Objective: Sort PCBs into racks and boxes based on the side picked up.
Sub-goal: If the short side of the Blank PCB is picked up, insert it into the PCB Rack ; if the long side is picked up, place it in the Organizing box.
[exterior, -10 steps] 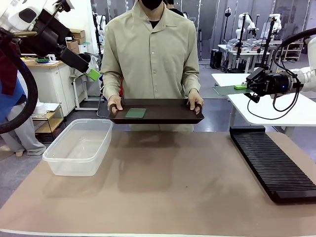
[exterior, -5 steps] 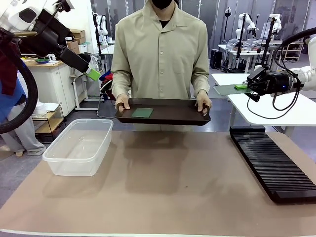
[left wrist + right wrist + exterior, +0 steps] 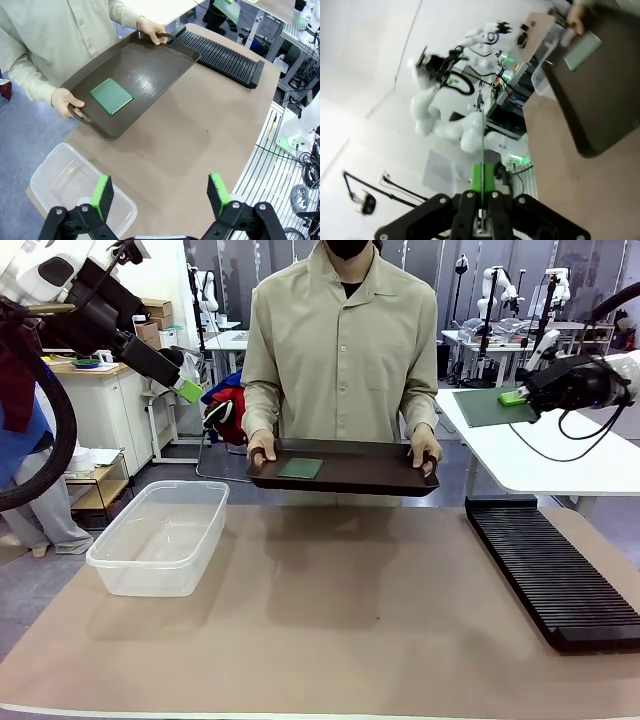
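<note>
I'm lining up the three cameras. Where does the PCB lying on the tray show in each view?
Front view: the PCB lies left of centre on the dark brown tray, above the picture's middle.
Left wrist view: the PCB sits upper left, on the tray's left half.
Right wrist view: the PCB is a blurred pale rectangle, top right.
Shared landmark: the dark brown tray the person holds.
</note>
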Available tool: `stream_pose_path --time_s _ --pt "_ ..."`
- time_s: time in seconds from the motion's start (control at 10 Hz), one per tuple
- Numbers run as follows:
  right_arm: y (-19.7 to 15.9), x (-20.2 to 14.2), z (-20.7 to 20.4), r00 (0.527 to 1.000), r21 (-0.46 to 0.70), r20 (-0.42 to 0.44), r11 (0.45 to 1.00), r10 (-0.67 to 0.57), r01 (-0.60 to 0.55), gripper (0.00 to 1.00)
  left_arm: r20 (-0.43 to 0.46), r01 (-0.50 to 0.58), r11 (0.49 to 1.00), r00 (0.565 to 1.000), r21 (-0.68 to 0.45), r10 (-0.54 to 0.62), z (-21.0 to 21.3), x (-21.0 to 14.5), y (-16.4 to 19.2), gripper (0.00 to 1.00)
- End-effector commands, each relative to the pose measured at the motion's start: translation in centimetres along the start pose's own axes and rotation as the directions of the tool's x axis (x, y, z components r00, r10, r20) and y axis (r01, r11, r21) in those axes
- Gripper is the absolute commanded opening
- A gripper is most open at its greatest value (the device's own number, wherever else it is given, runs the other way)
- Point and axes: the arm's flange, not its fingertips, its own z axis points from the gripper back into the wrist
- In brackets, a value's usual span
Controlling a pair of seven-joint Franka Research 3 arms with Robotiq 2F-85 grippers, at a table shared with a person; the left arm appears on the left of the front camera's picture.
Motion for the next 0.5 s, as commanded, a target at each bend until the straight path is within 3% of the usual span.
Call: stream_pose_path --time_s 0.0,0.2,0.4 --pt "1.7 -1.2 1.5 0.979 -0.033 -0.009 0.978 0.205 -0.205 0.02 0.004 0.0 1.0 1.0 -0.01 0.0 0.0 -0.1 0.1 1.0" --pt "3.4 -1.8 3.3 0.944 -0.083 -0.017 0.94 0.329 -0.33 0.02 0.004 0.0 1.0 1.0 -0.01 0.0 0.0 -0.1 0.1 1.0" --pt "4.0 -2.3 4.9 0.881 -0.152 -0.098 0.868 0.463 -0.473 0.02 0.004 0.0 1.0 1.0 -0.01 0.0 0.0 -0.1 0.1 1.0"
